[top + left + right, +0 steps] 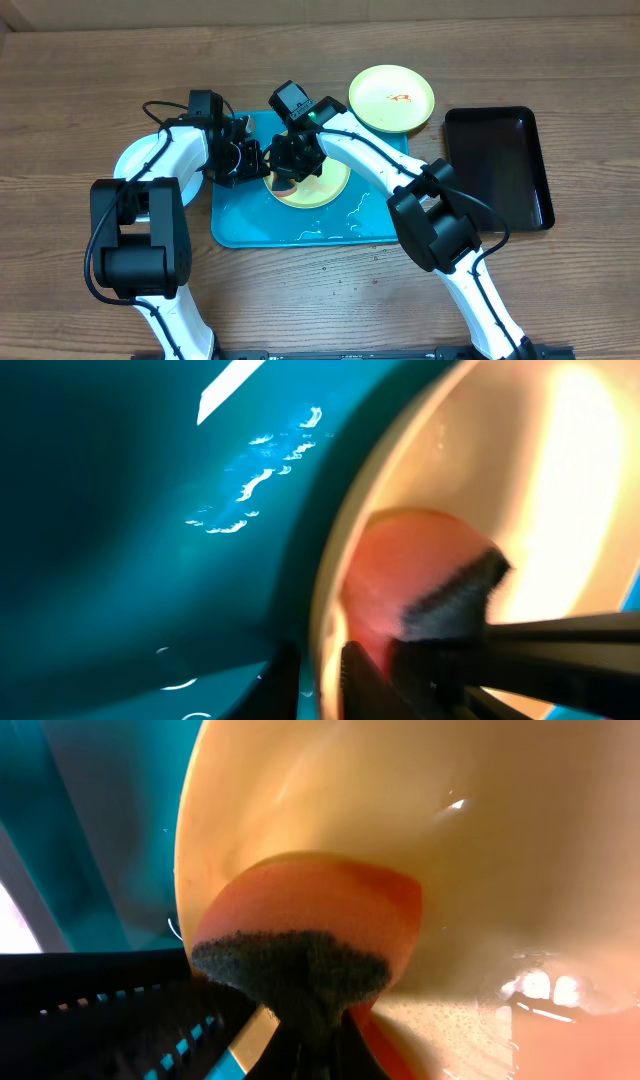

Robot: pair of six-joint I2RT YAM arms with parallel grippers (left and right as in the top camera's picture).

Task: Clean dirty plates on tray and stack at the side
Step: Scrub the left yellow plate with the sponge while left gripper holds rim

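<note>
A pale yellow-green plate (pixel 330 187) lies on the turquoise tray (pixel 300 225), wet and soapy. My left gripper (pixel 256 160) is shut on its left rim, one finger on each side (pixel 322 678). My right gripper (pixel 292 165) is shut on an orange sponge with a dark scouring pad (pixel 310 935) and presses it on the plate (pixel 400 810); the sponge also shows in the left wrist view (pixel 420 575). A second yellow-green plate (pixel 392 97) with a red smear sits on the table behind the tray. A light blue plate (pixel 132 160) lies left of the tray, partly under my left arm.
A black tray (pixel 500 165) stands on the table to the right. Water droplets and suds lie on the turquoise tray's floor (pixel 250 490). Both arms crowd the tray's back left part.
</note>
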